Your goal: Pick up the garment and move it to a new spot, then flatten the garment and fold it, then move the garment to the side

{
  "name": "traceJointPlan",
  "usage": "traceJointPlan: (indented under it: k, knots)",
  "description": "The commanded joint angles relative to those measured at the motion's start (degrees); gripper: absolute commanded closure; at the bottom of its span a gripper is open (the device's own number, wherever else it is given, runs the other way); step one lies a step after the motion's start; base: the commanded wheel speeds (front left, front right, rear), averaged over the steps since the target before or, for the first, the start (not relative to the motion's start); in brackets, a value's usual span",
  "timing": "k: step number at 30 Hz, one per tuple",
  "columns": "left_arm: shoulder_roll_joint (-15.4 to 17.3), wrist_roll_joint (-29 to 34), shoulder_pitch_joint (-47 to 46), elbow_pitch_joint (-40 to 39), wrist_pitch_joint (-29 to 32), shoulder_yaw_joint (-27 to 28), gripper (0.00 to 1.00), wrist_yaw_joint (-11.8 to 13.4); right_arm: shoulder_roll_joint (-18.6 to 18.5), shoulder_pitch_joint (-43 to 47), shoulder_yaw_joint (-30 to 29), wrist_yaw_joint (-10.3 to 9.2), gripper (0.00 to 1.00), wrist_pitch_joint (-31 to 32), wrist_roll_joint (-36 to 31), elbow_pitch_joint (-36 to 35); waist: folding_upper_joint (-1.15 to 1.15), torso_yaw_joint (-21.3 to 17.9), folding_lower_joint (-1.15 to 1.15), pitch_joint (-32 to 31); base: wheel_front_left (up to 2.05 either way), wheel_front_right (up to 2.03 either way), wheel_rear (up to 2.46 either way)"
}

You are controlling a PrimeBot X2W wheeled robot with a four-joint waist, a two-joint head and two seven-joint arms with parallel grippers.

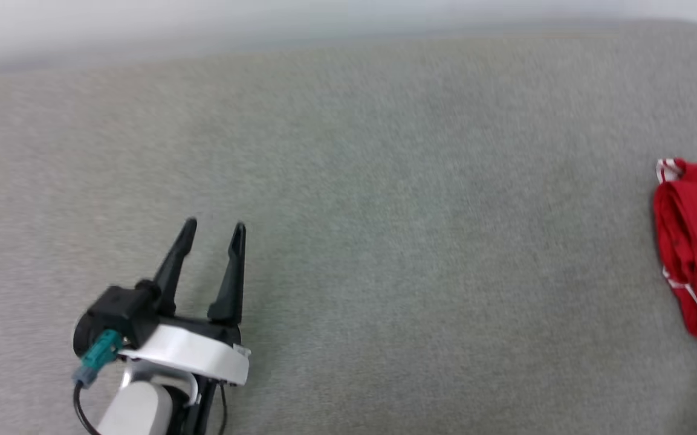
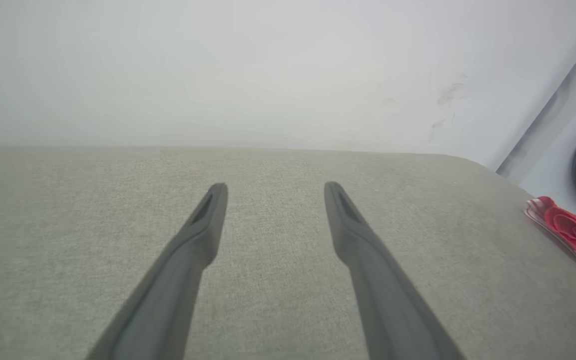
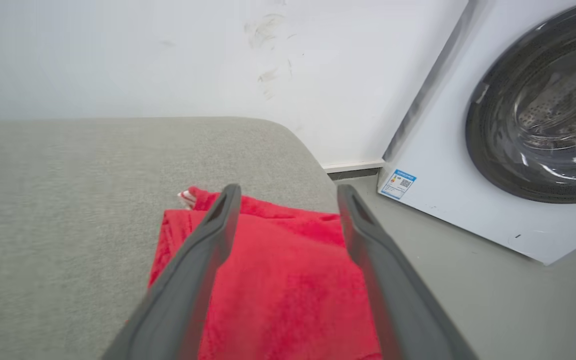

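Garment (image 1: 696, 248) folded, red with striped trim, at right edge of grey bench (image 1: 384, 181). Right pincer (image 3: 290, 190) spread over it, empty. Left pincer (image 1: 214, 228) spread over bare bench, well apart. Washing machine (image 3: 467, 165) on the floor beyond that edge.

We count one garment (image 1: 696, 241) on one tabletop (image 1: 384, 181). We count two pincers, the left pincer (image 1: 214, 226) and the right pincer (image 3: 288, 190), each with two dark fingers (image 1: 174, 260). We also count one washing machine (image 3: 467, 200), bearing one blue label (image 3: 398, 183).
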Motion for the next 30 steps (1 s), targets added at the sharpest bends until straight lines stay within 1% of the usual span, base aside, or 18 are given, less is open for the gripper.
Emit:
traceJointPlan:
  k: [1, 6, 9, 12, 15, 21, 25, 30]
  knots:
    - [-0.23, -0.07, 1.03, 0.35, -0.29, 0.39, 0.0, 0.26, 0.76, 1.74, 0.72, -0.07, 0.0, -0.29, 0.56, -0.81, 0.0, 3.18, 0.02, -4.17, 0.0, 0.0, 0.0]
    - [-1.88, 0.92, 4.13, 1.76, -0.41, 1.9, 0.0, 1.13, 5.12, 9.41, 4.58, -0.07, 0.0, -0.06, 2.58, -6.3, 0.0, 5.74, 0.02, -8.62, 0.0, 0.0, 0.0]
    - [-2.52, 1.7, 6.08, 2.13, -0.41, 3.19, 0.0, 1.39, 7.46, 14.04, 7.88, -0.07, 0.0, 0.6, 3.6, -9.93, 0.0, 6.64, 0.02, -10.72, 0.0, 0.0, 0.0]
    - [-2.95, 2.55, 7.94, 2.54, -0.33, 4.33, 0.0, 1.62, 8.66, 18.52, 10.55, -0.07, 0.0, 1.21, 4.64, -13.66, 0.0, 7.33, 0.02, -12.81, 0.0, 0.0, 0.0]
    - [-2.86, 3.37, 9.82, 3.19, -0.32, 5.26, 0.0, 1.72, 9.39, 22.34, 13.4, -0.07, 0.0, 2.17, 5.81, -17.25, 0.0, 7.54, 0.02, -14.74, 0.0, 0.0, 0.0]
    - [-3.2, 4.29, 12.72, 4.28, -0.33, 5.92, 0.0, 1.38, 9.48, 27.43, 18.18, -0.06, 0.0, 3.66, 9.28, -22.47, 0.0, 7.35, 0.02, -17.11, 0.0, 0.0, 0.0]
    - [-3.6, 4.74, 13.74, 5.06, -0.33, 6.05, 0.0, 1.25, 9.48, 29.76, 19.78, -0.06, 0.0, 4.43, 10.77, -25.8, 0.0, 7.37, 0.02, -17.86, 0.0, 0.0, 0.0]
    - [-4.25, 5.21, 14.41, 5.92, -0.33, 6.32, 0.0, 0.97, 9.48, 31.6, 20.38, -0.07, 0.0, 5.32, 11.45, -28.37, 0.0, 7.18, 0.02, -18.4, 0.0, 0.0, 0.0]
